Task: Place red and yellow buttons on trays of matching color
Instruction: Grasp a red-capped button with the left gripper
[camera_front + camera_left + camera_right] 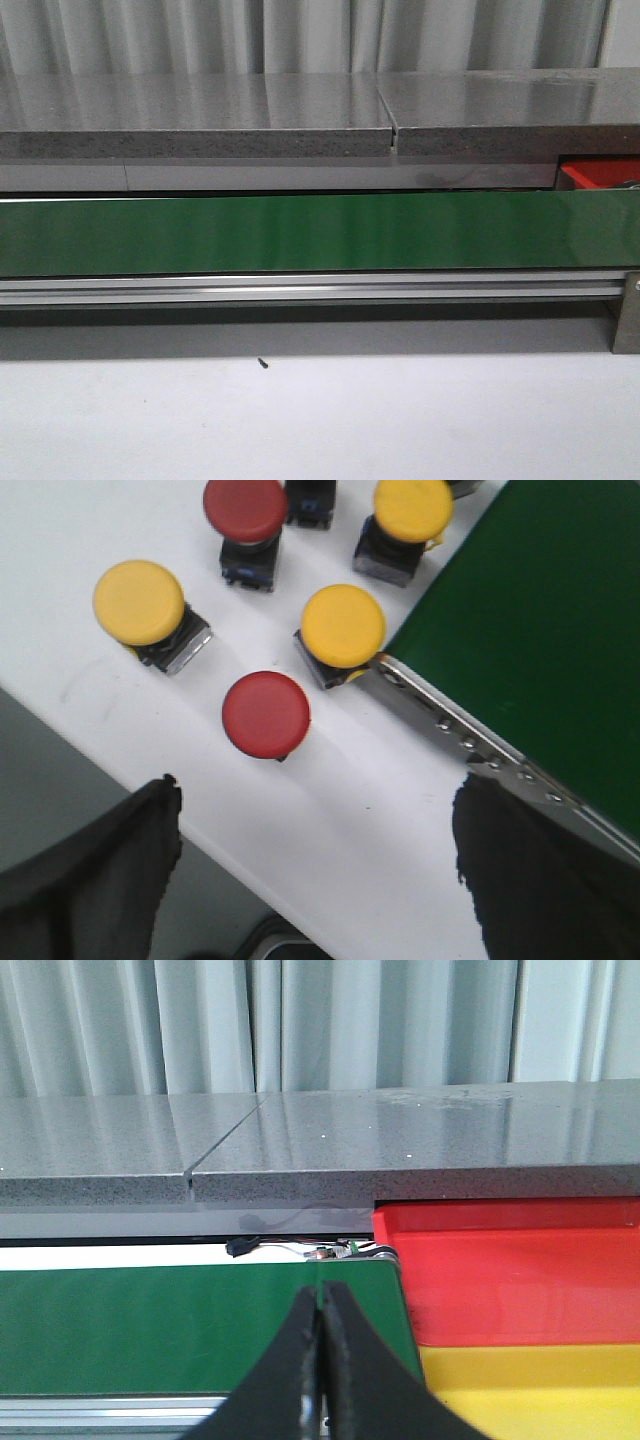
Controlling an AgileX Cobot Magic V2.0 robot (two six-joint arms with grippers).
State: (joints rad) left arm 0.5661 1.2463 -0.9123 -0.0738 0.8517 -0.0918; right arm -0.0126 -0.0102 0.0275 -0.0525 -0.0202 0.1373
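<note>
The left gripper (315,865) is held with fingers apart above a red button (265,714); yellow buttons (343,626) are seen at 12 and 10 o'clock of it. The right gripper (320,1360) is pressed together, empty, over the green belt (180,1325); the red tray (510,1270) and yellow tray (535,1390) are seen at its 3 o'clock.

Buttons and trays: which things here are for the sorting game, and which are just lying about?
For the job:
round red push buttons
round yellow push buttons
red plastic tray
yellow plastic tray

Just there:
green conveyor belt
grey stone shelf
small dark screw
</note>
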